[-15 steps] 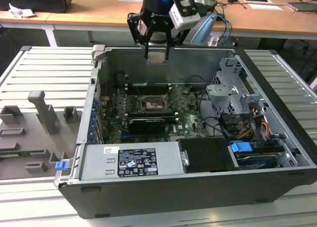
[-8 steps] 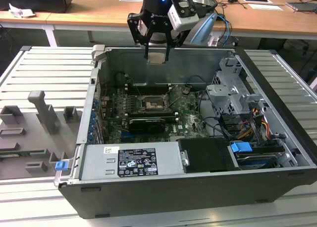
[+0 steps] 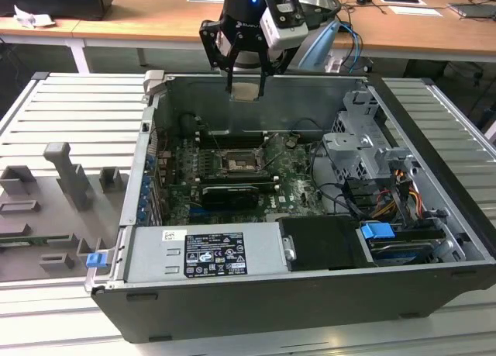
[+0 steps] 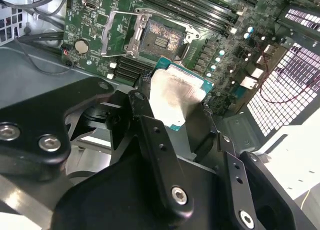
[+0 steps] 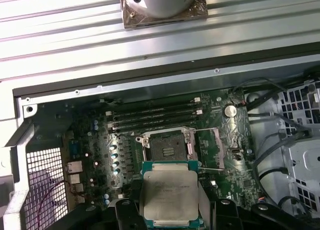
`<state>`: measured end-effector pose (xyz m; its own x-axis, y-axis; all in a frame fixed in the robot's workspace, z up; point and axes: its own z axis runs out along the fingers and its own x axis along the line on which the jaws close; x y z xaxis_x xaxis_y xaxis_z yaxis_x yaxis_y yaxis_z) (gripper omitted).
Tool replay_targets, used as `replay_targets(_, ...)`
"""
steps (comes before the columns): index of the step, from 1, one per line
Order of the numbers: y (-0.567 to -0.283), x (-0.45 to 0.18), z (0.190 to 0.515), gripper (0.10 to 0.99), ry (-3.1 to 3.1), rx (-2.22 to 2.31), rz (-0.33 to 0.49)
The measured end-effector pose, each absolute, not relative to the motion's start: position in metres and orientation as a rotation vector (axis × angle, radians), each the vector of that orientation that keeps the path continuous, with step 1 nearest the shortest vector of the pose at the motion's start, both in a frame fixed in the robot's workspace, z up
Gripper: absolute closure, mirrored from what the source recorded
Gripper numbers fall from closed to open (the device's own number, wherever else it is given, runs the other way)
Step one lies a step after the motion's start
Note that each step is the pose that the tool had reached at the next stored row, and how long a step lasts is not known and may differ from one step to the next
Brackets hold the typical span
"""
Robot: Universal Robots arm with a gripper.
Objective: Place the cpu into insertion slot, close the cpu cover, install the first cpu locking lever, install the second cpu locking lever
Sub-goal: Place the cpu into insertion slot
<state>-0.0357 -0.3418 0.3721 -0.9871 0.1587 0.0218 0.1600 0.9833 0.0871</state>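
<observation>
My gripper is shut on the cpu, a flat silver-grey square held by its edges above the rear of the open computer case. Both wrist views show the cpu between the black fingers, hanging well above the board. The insertion slot lies open on the green board with its dark pin field bare. The cpu cover is swung up and back beside the slot, with a wire lever raised around it.
Long black memory slots run beside the socket, and a black card lies on its near side. A drive cage with cables fills the exterior view's right. The power supply sits in front. Grey fixtures stand outside the case.
</observation>
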Motion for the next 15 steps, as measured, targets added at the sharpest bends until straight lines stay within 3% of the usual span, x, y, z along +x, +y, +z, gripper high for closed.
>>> replay_targets(15,-0.3418,-0.0357,0.3717,0.561,-3.107,-0.354,-0.139)
